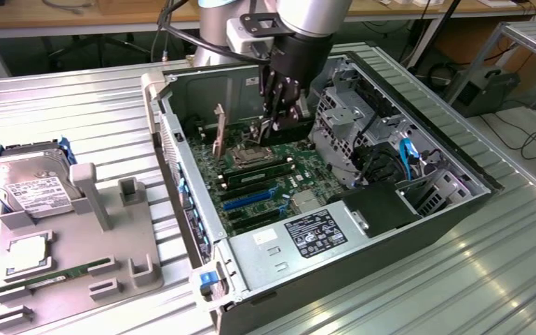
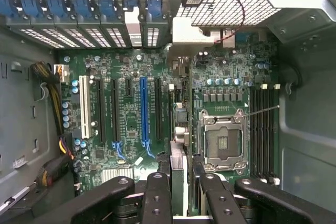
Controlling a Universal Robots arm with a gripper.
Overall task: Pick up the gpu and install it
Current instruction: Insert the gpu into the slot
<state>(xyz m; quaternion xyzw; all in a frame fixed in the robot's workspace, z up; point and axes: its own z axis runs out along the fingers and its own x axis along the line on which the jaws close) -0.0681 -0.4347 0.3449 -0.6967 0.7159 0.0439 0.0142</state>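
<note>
The gripper is down inside the open case on the desk, its 2 fingers set narrow on either side of the gpu's upper edge, apparently gripping it. The gpu stands on edge directly below the fingers, over the motherboard. Its long axis runs parallel to the slots, toward the rear slot covers. It sits between the black slot, just beside it, and the CPU socket; the blue slot is 1 further off. Whether its lower edge is in a slot I cannot tell. Room is tight: the drive cage is near on the exterior view's right.
</note>
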